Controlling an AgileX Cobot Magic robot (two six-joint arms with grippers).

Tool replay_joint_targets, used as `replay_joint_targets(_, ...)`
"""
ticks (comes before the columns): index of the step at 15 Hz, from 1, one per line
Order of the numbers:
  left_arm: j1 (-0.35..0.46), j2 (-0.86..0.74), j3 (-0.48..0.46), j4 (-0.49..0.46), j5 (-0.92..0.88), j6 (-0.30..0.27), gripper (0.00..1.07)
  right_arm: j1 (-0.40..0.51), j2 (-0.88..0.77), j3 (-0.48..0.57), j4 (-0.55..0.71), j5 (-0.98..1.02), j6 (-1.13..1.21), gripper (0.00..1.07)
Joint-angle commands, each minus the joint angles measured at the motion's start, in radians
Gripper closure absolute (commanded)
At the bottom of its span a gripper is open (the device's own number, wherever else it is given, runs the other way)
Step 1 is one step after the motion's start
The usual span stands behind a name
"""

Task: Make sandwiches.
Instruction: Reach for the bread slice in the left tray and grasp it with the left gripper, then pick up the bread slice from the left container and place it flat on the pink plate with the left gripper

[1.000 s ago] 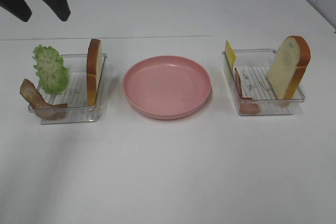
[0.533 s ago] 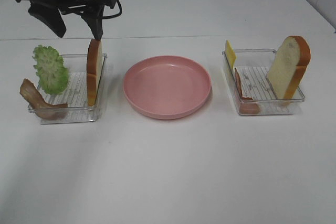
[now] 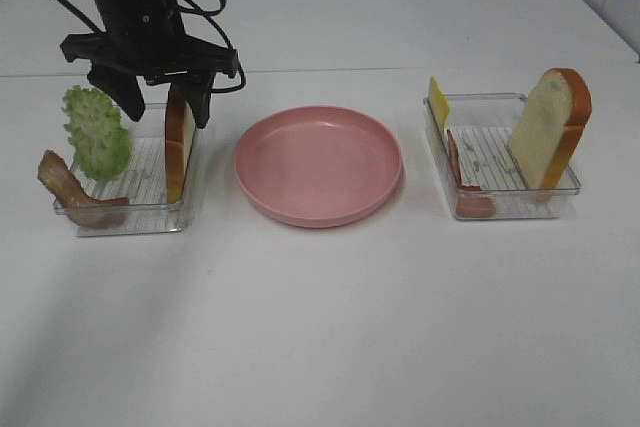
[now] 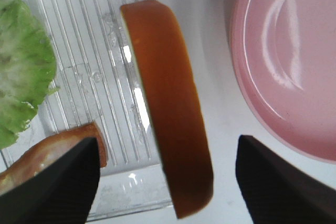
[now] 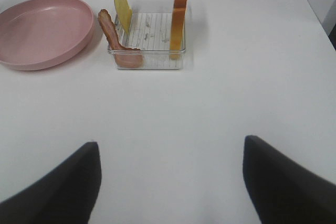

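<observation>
No stacked sandwich shows; the parts lie apart in two clear trays. The left tray (image 3: 140, 212) holds an upright bread slice (image 3: 180, 137), lettuce (image 3: 97, 132) and a bacon strip (image 3: 70, 192). My left gripper (image 3: 167, 107) is open just above this slice, one finger on each side of it. In the left wrist view the slice (image 4: 168, 103) stands between the fingers (image 4: 52, 182). The right tray (image 3: 500, 209) holds a bread slice (image 3: 550, 127), cheese (image 3: 438, 102) and ham (image 3: 465, 192). My right gripper (image 5: 170, 182) is open over bare table, well short of that tray (image 5: 149, 64).
A round pink plate (image 3: 318, 162) sits between the two trays with nothing on it. It also shows in the left wrist view (image 4: 294, 66), close to the bread slice. White table surrounds the trays on all sides.
My left arm has come forward and down from the back left to stand over the left tray's bread slice. The trays, food and plate have not moved.
</observation>
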State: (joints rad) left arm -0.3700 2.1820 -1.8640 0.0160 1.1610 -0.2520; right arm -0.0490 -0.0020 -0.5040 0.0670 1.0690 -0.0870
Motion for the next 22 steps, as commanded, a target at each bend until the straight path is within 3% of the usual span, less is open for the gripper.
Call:
replay_joint_targets(1,-0.005,0.02,-0.002,0.01,-0.056,-0.008,0.4,-0.008,-0.016,0.001,0.006,-0.01,-0.008,0.34)
replay_joint_targets(4,-0.004,0.036,-0.003,0.017,-0.092,-0.006,0.55,-0.008,-0.016,0.001,0.006,-0.01,-0.008,0.34)
replay_joint_targets(7,-0.004,0.037,-0.007,0.017,-0.113,-0.002,0.78,-0.008,-0.016,0.001,0.006,-0.01,-0.008,0.34)
replay_joint_targets(9,-0.004,0.036,-0.008,0.017,-0.108,-0.002,1.05,-0.008,-0.016,0.001,0.006,-0.01,-0.008,0.34)
replay_joint_targets(13,-0.004,0.023,-0.031,0.015,-0.012,-0.002,1.07,-0.008,-0.016,0.001,0.006,-0.01,-0.008,0.34)
replay_joint_targets(17,0.008,-0.074,-0.135,0.006,0.125,0.004,1.07,-0.008,-0.016,0.001,0.006,-0.01,-0.008,0.34)
replay_joint_targets(19,0.076,-0.114,-0.205,-0.173,0.122,0.062,1.07,-0.008,-0.016,0.001,0.007,-0.01,-0.008,0.34)
replay_joint_targets(22,0.161,-0.062,-0.207,-0.491,0.027,0.219,1.07,-0.008,-0.016,0.001,0.01,-0.01,-0.008,0.34)
